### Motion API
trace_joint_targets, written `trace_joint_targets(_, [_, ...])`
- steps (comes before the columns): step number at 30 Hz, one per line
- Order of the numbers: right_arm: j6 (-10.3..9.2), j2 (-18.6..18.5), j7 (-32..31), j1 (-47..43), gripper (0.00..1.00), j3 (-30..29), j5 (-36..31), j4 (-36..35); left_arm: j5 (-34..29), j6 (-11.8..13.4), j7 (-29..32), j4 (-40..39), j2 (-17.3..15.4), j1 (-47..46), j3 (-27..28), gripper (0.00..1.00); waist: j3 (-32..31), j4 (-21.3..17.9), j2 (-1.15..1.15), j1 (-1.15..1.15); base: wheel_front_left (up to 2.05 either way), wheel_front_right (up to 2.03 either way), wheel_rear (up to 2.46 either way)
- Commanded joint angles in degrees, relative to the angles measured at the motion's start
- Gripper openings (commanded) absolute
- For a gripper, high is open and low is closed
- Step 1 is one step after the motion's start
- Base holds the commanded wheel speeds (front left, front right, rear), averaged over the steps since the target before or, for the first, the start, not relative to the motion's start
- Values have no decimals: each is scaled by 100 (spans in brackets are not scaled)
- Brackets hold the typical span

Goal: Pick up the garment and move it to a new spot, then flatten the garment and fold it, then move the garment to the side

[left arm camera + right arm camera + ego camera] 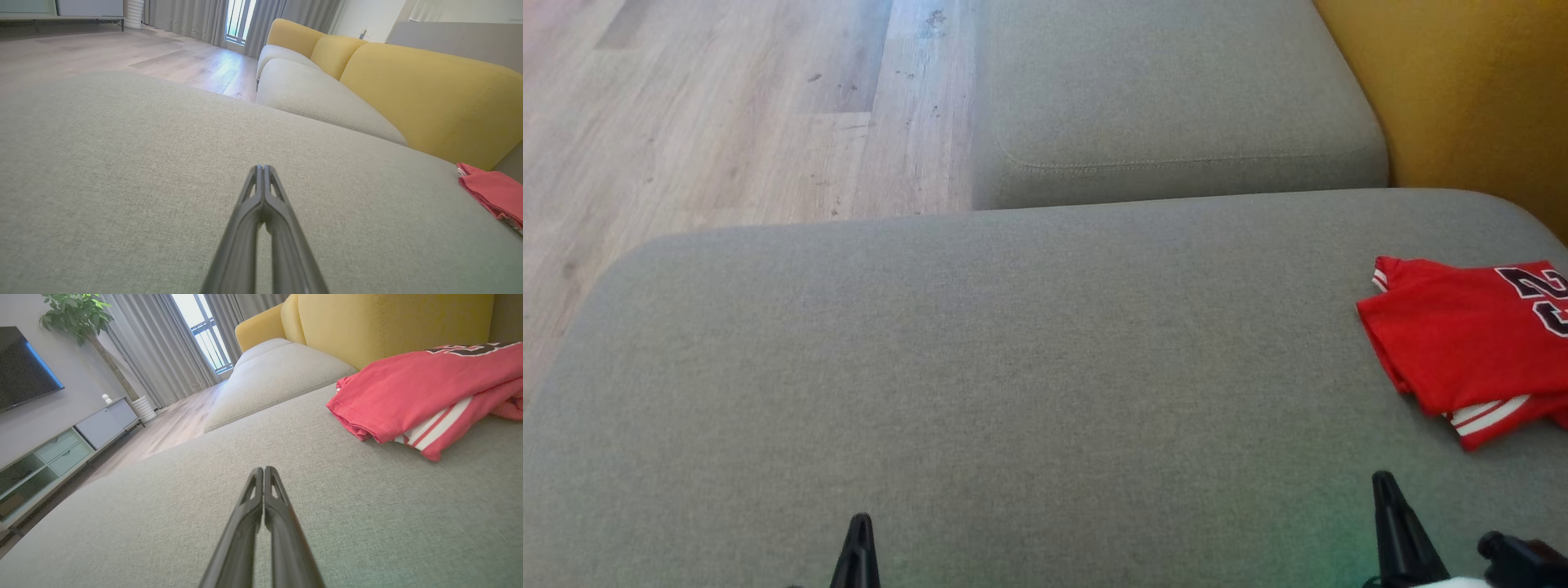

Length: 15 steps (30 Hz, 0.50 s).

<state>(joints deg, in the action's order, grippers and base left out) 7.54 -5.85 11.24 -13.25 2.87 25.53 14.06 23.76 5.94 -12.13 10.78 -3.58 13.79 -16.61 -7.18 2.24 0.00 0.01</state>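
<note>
The garment [1462, 343] is a red jersey with white stripes and dark numbers. It lies folded at the right edge of the grey sofa cushion [1013, 367], in front of the yellow backrest. My right wrist view has the garment [429, 388] ahead and to the right, and my left wrist view catches its corner [494, 192] far right. My left gripper [860, 523] stands shut and empty low over the cushion's near edge, far left of the jersey. The right gripper [1384, 482] is shut too, holding nothing, just in front of the jersey. Both the left fingertips [263, 168] and the right fingertips [263, 470] are pressed together.
A second grey seat cushion [1176, 98] lies beyond the first. The yellow backrest [1470, 90] runs along the right. Wooden floor [711, 106] stretches off to the left. A TV cabinet [61, 449], a potted plant [77, 314] and curtains stand across the room.
</note>
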Motion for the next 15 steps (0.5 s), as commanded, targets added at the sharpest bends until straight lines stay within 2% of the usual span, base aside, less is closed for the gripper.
trace_joint_targets(1, [-1, 3, -34, 364, 0, -63, 214, -154, 209, -56, 19, -149, -43, -332, 133, 0, 14, -4, 0, 0, 0, 0, 0])
trace_joint_targets(15, [-1, 27, -240, 562, 0, -157, 1041, -136, 1102, -222, 198, -78, -77, -546, 340, 0, 105, -32, 0, 0, 0, 0, 0])
